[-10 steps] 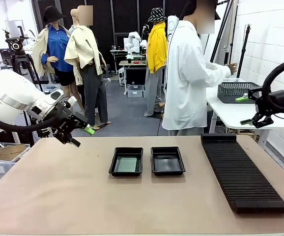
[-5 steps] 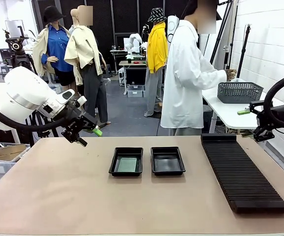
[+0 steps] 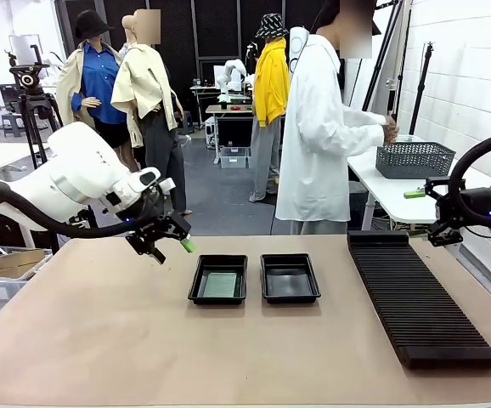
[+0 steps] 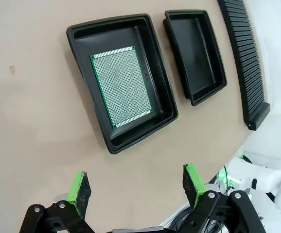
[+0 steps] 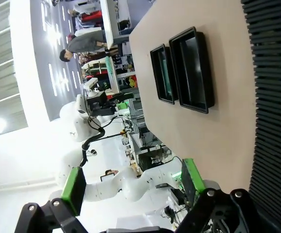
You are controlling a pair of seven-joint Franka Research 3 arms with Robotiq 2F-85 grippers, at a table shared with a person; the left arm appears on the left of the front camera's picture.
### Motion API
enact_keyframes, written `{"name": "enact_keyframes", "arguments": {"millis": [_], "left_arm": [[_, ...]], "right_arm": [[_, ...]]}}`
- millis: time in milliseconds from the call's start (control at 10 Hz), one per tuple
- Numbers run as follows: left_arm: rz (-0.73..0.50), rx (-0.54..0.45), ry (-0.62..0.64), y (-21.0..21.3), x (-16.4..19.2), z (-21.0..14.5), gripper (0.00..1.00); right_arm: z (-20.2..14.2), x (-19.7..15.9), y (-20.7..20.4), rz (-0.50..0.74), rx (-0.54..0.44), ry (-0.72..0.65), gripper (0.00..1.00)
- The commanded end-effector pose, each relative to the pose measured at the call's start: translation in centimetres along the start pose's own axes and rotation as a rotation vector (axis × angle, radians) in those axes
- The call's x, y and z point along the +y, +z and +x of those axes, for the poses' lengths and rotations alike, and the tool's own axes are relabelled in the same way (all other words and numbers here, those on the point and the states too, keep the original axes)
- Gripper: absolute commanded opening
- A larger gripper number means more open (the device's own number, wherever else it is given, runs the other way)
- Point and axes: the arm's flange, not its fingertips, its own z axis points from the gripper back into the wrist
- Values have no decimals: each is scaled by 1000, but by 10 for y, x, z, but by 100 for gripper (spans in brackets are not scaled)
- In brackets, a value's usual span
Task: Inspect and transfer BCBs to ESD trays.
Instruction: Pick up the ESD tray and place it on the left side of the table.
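— State of the left claw point(image 3: 171, 251)?
— Spread wide, nothing between the green pads point(image 4: 80, 187). Hung off a low, outstretched white arm, wrist tipped down toward the table point(image 3: 101, 340), tips clear of the top.
— Whereabouts of the BCB point(image 4: 122, 85)?
— Flat on the floor of the nearer ESD tray point(image 4: 106, 29), just ahead of those tips. Just beside that, farther out, the second tray point(image 4: 194, 58), bare inside. Farther again, the ribbed rack point(image 4: 245, 53).
— And the right claw point(image 5: 131, 182)?
— Released too, empty. Held up off the table's side, fingers aimed across the rack; both trays well ahead.
— Gained by switching views?
— From the left wrist, a fine hole grid on the board. From the front, merely a pale green sheet, plus, far beyond both claws, a person point(image 3: 318, 127) in a white coat, hands near a grey mesh basket point(image 3: 414, 157).
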Motion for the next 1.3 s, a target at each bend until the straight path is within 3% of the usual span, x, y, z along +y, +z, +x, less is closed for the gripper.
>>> {"name": "enact_keyframes", "arguments": {"millis": [0, 600, 1200], "left_arm": [[80, -5, 11, -15, -6, 6, 100], [286, -53, 96, -80, 2, 29, 100], [328, -58, 130, -107, 2, 48, 100]], "right_arm": [[-6, -8, -6, 5, -35, 13, 100], [0, 0, 0, 0, 0, 0, 100], [0, 0, 0, 0, 0, 0, 100]]}}
